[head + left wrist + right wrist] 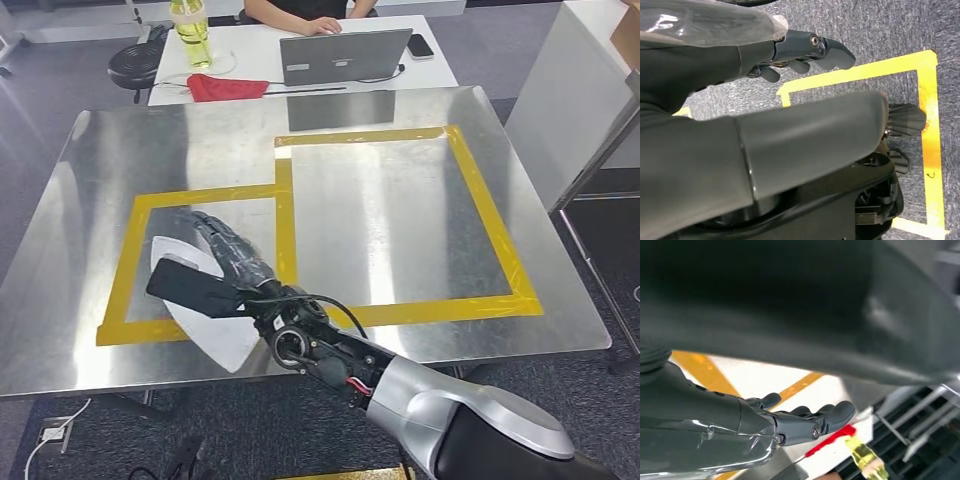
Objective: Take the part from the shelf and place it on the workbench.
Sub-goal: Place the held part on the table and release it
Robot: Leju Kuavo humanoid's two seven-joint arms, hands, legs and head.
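Head view: right hand (226,265) reaches over the metal workbench (392,215), grasping a flat white part (198,300) above the smaller yellow tape rectangle (136,250), near its front edge. Right wrist view adds the fingers (828,415) (the hand's own dark thumb fills the frame above them). Left wrist view: left hand (806,52) over grey floor, fingers extended, open and empty.

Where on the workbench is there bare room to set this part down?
The large taped square right of the right hand is bare steel, as is the workbench strip behind both squares. The small taped square is crowded: the held part hangs over it.
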